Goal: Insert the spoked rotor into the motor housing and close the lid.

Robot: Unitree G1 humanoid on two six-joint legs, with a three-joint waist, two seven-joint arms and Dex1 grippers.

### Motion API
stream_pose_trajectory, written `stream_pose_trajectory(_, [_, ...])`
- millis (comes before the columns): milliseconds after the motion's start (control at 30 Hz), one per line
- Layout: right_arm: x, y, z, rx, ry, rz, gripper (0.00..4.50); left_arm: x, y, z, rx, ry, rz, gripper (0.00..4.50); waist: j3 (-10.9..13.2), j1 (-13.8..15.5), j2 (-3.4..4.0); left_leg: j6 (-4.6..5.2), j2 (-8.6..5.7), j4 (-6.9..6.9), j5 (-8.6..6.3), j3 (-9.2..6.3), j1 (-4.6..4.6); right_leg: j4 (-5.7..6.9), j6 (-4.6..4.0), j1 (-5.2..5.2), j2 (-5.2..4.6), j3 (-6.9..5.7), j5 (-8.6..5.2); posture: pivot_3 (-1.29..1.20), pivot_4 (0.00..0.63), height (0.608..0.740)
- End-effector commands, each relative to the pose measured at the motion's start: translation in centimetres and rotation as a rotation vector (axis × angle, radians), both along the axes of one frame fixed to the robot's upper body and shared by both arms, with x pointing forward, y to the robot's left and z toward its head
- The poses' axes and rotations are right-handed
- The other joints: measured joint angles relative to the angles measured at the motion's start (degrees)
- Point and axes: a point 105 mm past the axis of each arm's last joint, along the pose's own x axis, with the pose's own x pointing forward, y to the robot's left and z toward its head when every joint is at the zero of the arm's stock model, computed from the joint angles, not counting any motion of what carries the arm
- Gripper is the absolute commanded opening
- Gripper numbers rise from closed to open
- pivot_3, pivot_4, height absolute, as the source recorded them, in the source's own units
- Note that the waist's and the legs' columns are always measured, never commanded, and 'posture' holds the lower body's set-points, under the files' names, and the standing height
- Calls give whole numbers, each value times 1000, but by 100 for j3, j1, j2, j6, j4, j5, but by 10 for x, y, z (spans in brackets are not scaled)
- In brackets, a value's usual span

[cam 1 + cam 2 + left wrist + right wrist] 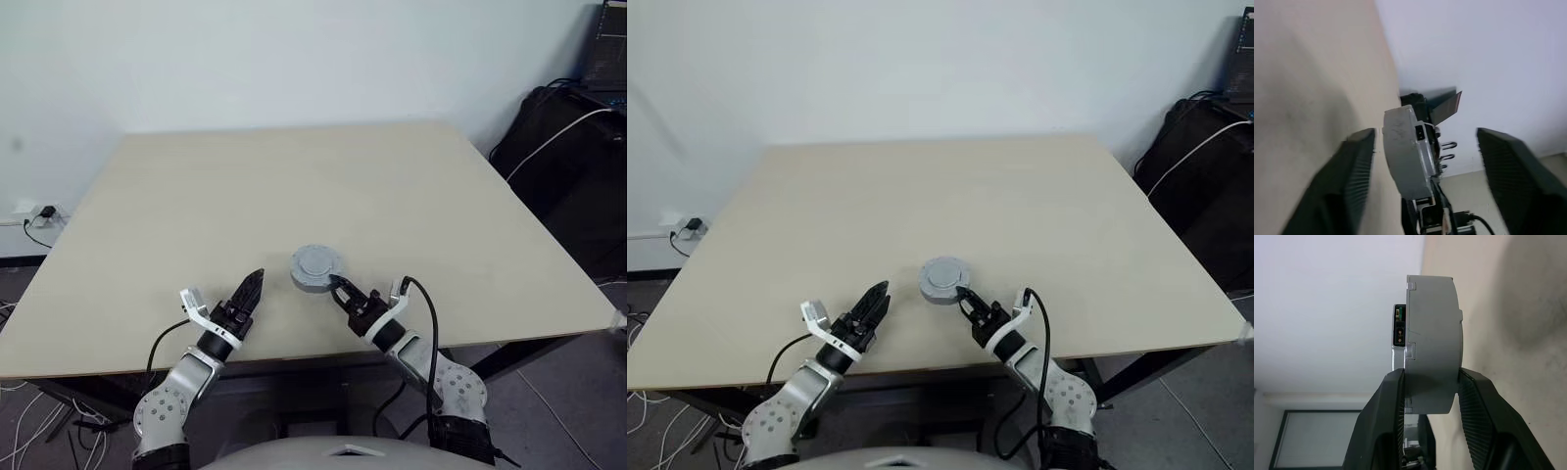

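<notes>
You have one round grey unit held above the table [294,186]: the motor housing [1432,382] with the lid [315,262] already seated on top, near the front edge, roughly midway between the two arms. Count one housing, one lid, two grippers.

Right gripper [340,289]: its two black fingers [1386,416] are clamped on the rim of the closed unit, one pad above and one below, as the right wrist view shows. A small connector with a green tab sticks out of the lid side.

Left gripper [249,291]: jaws spread wide apart, holding nothing, standing well clear of the unit on its left side. In the left wrist view you see the grey unit between the two spread fingertips [1347,176] but not touched by them.

Hard to make out: the seam between lid and housing is only a thin line in the right wrist view; windings and rotor are hidden inside. The left wrist view is blurred. Off the table's right edge, a dark bag [563,166] with a white cable is cut off by the frame
</notes>
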Motion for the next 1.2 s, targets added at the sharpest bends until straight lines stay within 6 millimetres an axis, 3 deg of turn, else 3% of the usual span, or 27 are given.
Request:
stream_pose_trajectory(33, [8, 11, 37, 75, -137, 40, 1279, -2, -31, 11, -153, -15, -10, 4470, 0, 2, 0, 0, 0, 0, 0, 0, 0, 0, -1, 0, 0, 0, 0, 0, 0, 740])
stream_pose_trajectory(567, [-24, 38, 41, 78, -133, 316, 1279, -4, -51, 8, -213, 1, -109, 4470, 2, 3, 2, -1, 1, -1, -1, 0, -2, 0, -5, -3, 0, -1, -4, 0, 0, 740])
stream_pose_trajectory(867, [-25, 37, 40, 52, -129, 338, 1279, -3, -50, 9, -229, -8, -93, 4470, 3, 5, 0, -1, 0, -1, -1, 0, -4, -2, -4, -3, -2, -2, -5, 0, 0, 740])
stream_pose_trajectory(967, [-24, 37, 39, 46, -121, 330, 1279, -4, -48, 9, -230, -4, -78, 3876, 3, 4, -1, -1, 1, -1, -2, 0, -5, -3, -4, -4, -1, -2, -5, 0, 0, 740])
stream_pose_trajectory(1133, [-22, 38, 38, 39, -119, 326, 1279, -6, -46, 9, -230, -3, -72, 2230, 5, 4, -3, -1, 1, -2, -2, -1, -10, -5, -4, -7, -1, -2, -5, 0, 0, 740])
stream_pose_trajectory(1200, [-21, 38, 36, 13, -123, 322, 1279, -6, -46, 9, -229, -3, -74, 2130, 5, 8, -3, -1, 1, -1, -2, -1, -12, -6, -3, -9, -1, -3, -4, 0, 0, 740])
